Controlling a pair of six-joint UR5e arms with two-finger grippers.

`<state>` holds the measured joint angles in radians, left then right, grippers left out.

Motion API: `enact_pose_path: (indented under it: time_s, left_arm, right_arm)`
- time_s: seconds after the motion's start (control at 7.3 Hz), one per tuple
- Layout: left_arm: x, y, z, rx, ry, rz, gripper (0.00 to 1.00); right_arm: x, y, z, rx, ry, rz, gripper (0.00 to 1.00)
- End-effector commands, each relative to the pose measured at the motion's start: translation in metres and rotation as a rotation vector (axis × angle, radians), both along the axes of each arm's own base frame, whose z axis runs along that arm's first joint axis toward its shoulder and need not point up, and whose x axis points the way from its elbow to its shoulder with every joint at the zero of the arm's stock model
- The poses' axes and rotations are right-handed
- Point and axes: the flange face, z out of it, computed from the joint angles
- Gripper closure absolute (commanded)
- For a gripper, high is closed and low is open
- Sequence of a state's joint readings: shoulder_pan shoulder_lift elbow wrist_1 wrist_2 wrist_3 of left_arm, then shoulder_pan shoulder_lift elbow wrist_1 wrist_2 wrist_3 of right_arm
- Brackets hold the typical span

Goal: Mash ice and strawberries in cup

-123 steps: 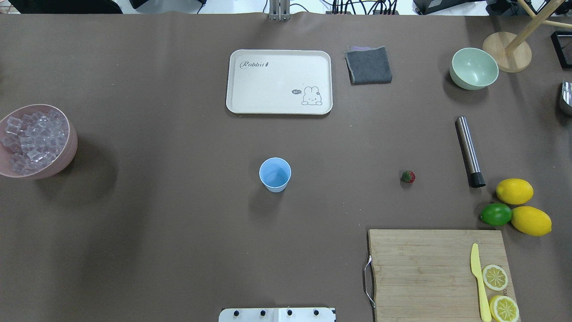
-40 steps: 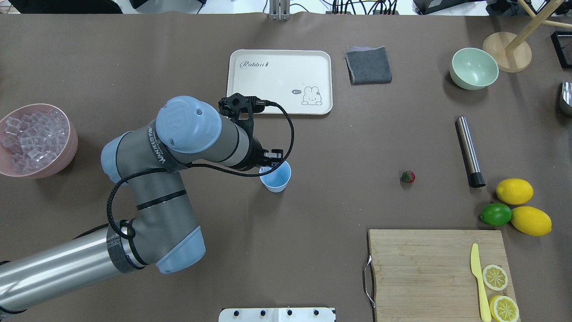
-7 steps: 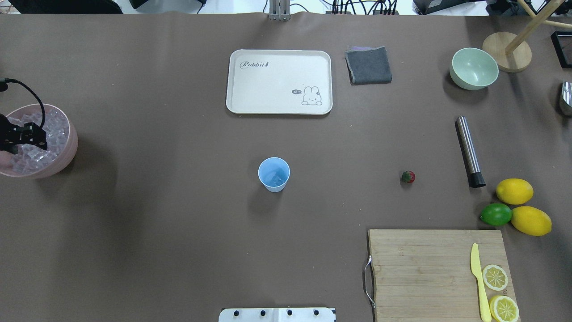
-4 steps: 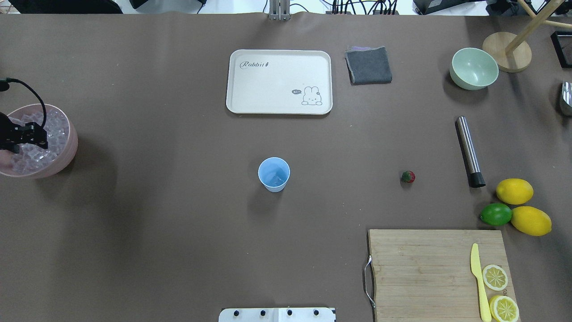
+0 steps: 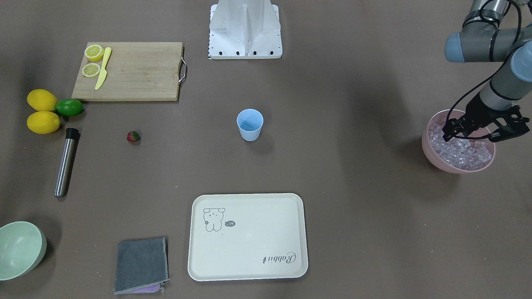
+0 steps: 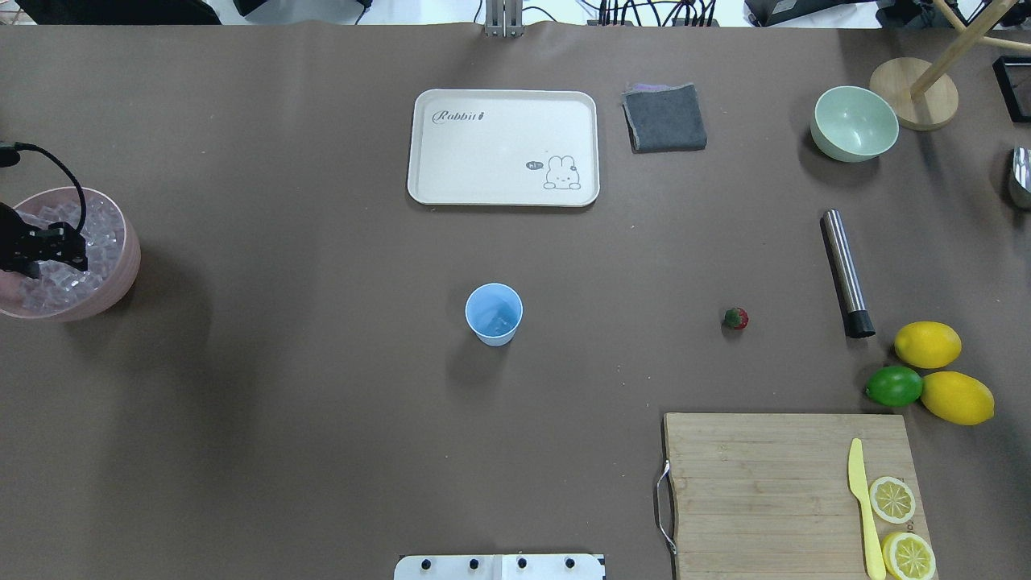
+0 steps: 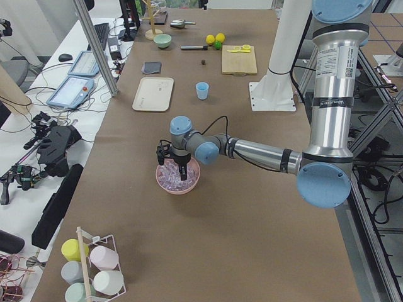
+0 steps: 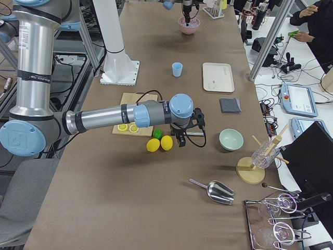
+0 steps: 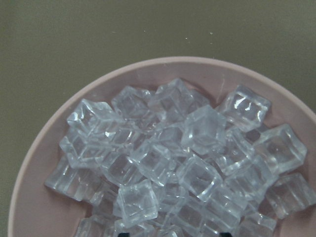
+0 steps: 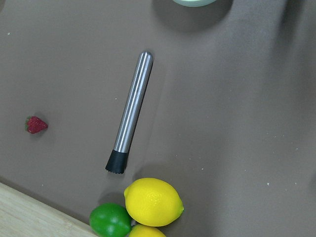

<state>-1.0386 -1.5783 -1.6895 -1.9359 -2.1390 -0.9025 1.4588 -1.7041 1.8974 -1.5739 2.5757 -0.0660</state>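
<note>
The light blue cup (image 6: 494, 314) stands upright mid-table, also in the front view (image 5: 249, 124); a faint clear shape seems to lie at its bottom. The ice (image 9: 173, 163) fills the pink bowl (image 5: 457, 168) at the table's left end. My left gripper (image 5: 474, 135) hangs just above the ice, jaws open and empty; it also shows in the overhead view (image 6: 44, 251). The strawberry (image 6: 734, 319) lies alone on the table, right of the cup. My right gripper (image 8: 179, 143) hovers above the lemons; I cannot tell whether it is open or shut.
A steel rod with a black tip (image 6: 844, 270) lies right of the strawberry. Two lemons (image 6: 928, 344) and a lime (image 6: 894, 387) lie beside a cutting board (image 6: 765, 483) with knife and lemon slices. A cream tray (image 6: 503, 145), grey cloth (image 6: 664, 117) and green bowl (image 6: 854, 122) are at the far side.
The left gripper was at the cup 5.5 s ago and is now over the ice bowl. In the last second it has only shifted slightly. Since the earlier pictures the right gripper has moved too.
</note>
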Motion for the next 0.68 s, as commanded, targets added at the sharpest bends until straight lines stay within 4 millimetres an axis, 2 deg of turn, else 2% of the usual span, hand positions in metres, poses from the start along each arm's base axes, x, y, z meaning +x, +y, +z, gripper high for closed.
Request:
enact_pose_path:
  time_s: [0.0,0.27,0.41,0.55]
  left_arm:
    - [0.0010,0.0017,0.0017,-0.003,-0.001,0.004,0.36]
    - [0.0005,0.0028,0.0033,-0.007,-0.001,0.004,0.38]
    - [-0.0002,0.0039,0.0040,-0.009,-0.002,0.004,0.48]
    - [0.0003,0.0047,0.0056,-0.011,-0.004,0.005,0.49]
  right_arm:
    - [0.0001,0.0006,0.0007,-0.002,0.000,0.000,0.00]
    - [0.0002,0.0013,0.0006,-0.002,0.000,0.000,0.00]
    - [0.0002,0.0018,0.0013,-0.003,0.000,0.000,0.00]
    - [0.0003,0.0024,0.0019,-0.005,0.001,0.000,0.00]
